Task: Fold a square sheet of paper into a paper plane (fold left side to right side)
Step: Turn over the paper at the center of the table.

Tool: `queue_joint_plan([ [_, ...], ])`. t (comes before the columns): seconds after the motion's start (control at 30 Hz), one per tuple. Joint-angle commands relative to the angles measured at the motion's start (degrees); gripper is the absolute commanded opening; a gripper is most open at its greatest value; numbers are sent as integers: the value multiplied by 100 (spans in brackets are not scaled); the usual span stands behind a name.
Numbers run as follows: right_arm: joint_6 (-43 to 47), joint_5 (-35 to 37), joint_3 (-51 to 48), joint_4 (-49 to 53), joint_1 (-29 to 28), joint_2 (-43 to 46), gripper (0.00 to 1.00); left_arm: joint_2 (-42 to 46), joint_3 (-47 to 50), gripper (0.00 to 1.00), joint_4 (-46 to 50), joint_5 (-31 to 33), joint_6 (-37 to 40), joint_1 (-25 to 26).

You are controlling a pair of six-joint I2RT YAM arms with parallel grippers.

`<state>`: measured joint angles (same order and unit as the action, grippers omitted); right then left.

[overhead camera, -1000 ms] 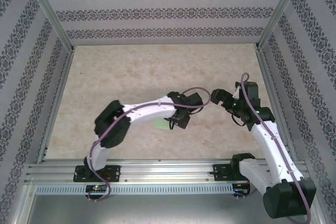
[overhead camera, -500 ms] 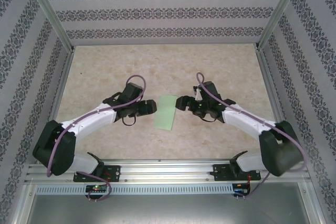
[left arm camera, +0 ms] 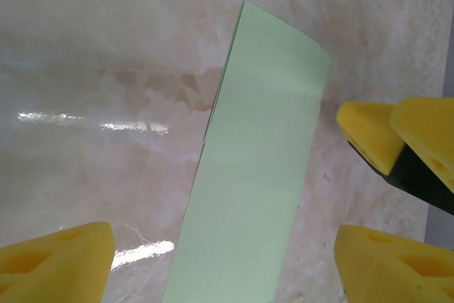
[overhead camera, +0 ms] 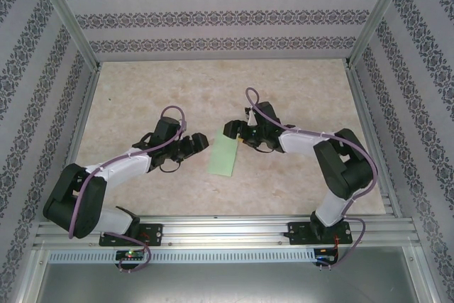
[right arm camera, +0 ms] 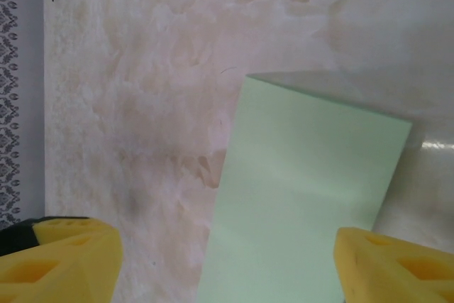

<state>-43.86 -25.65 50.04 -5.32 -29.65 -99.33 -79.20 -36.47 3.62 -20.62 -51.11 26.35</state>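
The square sheet of paper [overhead camera: 223, 155] lies flat on the table, folded in half into a narrow pale mint-green strip. A paper plane is out of view. My left gripper [overhead camera: 202, 142] sits low just left of the strip's far end, open. In the left wrist view the strip [left arm camera: 255, 175] runs between its yellow fingertips [left arm camera: 60, 257], untouched. My right gripper [overhead camera: 233, 130] hovers at the strip's far right corner, open. In the right wrist view the paper [right arm camera: 305, 196] lies below, nearer its right fingertip [right arm camera: 394, 264]. The right gripper's yellow fingers [left arm camera: 376, 133] show beside the strip.
The beige marbled table [overhead camera: 177, 97] is boxed in by patterned walls [overhead camera: 213, 15] and aluminium posts [overhead camera: 67, 15]. A metal rail [overhead camera: 227, 230] carrying both arm bases runs along the near edge.
The left arm pulled back off the paper to its left side and its jaws widened. The right arm swung in low to the paper's far right corner, jaws narrowing slightly.
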Motion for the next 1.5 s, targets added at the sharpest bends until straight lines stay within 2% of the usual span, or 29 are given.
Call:
queue_joint_plan([
  [0.0, 115, 1, 239, -156, -78, -249, 78, -96, -40, 82, -268, -163, -66, -31],
  [0.43, 690, 270, 537, 639, -45, -763, 77, -540, -214, 81, -371, -498, -4, -19],
  [0.77, 1130, 270, 743, 1092, -6, -957, 64, -1234, -501, 64, -765, -830, -110, 133],
  [1.23, 1182, 236, 735, 1154, 2, -976, 63, -1929, -869, 59, -781, -952, 23, 275],
  [1.47, 1195, 218, 746, 1147, 1, -974, 63, -2060, -888, 44, -985, -1066, -74, 324],
])
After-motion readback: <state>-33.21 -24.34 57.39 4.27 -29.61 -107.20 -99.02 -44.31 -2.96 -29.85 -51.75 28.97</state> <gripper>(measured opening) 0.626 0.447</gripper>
